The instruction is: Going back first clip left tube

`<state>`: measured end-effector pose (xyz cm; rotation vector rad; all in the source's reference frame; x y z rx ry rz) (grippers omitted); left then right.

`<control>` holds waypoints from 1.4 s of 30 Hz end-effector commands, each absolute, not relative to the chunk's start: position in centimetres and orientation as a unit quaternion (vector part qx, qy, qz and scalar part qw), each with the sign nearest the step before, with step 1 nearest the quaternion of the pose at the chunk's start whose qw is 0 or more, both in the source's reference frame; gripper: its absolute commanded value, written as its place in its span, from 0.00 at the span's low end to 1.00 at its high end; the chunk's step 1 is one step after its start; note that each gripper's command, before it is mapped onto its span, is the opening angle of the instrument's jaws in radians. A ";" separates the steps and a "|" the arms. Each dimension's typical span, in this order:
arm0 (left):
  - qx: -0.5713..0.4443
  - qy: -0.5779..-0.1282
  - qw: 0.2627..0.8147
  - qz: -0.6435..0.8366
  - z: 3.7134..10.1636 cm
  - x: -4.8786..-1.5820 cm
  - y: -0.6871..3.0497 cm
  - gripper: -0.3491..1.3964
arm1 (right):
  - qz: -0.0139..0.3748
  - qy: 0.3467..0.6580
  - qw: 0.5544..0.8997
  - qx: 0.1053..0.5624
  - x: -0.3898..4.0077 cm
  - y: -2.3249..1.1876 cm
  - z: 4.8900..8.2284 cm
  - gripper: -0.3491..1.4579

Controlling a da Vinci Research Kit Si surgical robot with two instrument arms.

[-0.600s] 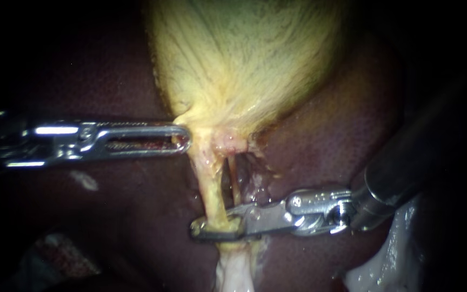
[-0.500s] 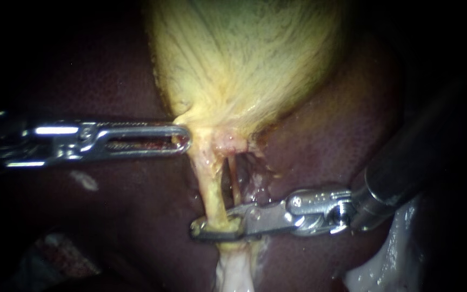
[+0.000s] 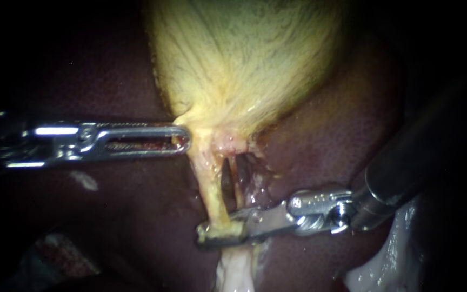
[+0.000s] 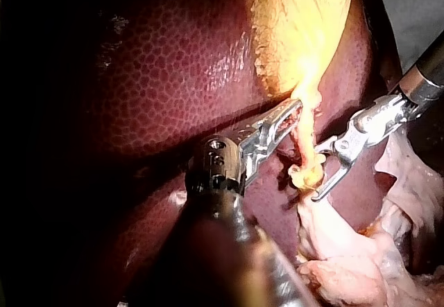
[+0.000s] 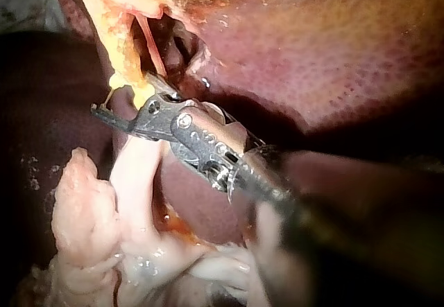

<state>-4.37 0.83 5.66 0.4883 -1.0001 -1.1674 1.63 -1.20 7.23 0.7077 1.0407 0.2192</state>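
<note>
Pincer of the right instrument [image 3: 214, 235] is open around the left tube [image 3: 211, 186], which runs upright at lower centre; backing off probably means rightward (left instrument [image 3: 182, 139] pinches the gallbladder [image 3: 244, 65]).

**Surgical-robot laboratory bench**

Dark red liver [image 3: 109, 70] fills the frame, with the yellow gallbladder [image 3: 244, 59] at upper centre. The left instrument [image 3: 182, 139] and right instrument [image 3: 207, 237], slender metal shafts, enter from the frame's left and right edges: a surgical practice setting.
</note>
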 end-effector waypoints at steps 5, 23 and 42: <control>0.219 -0.447 0.692 -0.522 5.65 -4.36 0.83 0.03 | 0.077 0.508 0.807 0.292 1.66 -1.19 7.25 0.52; 0.218 -0.447 0.692 -0.522 5.65 -4.37 0.82 0.03 | -0.014 0.543 0.809 0.223 1.75 -1.14 7.25 0.52; 0.218 -0.448 0.692 -0.522 5.66 -4.36 0.81 0.03 | 0.041 0.532 0.811 0.240 1.10 -0.97 6.90 0.52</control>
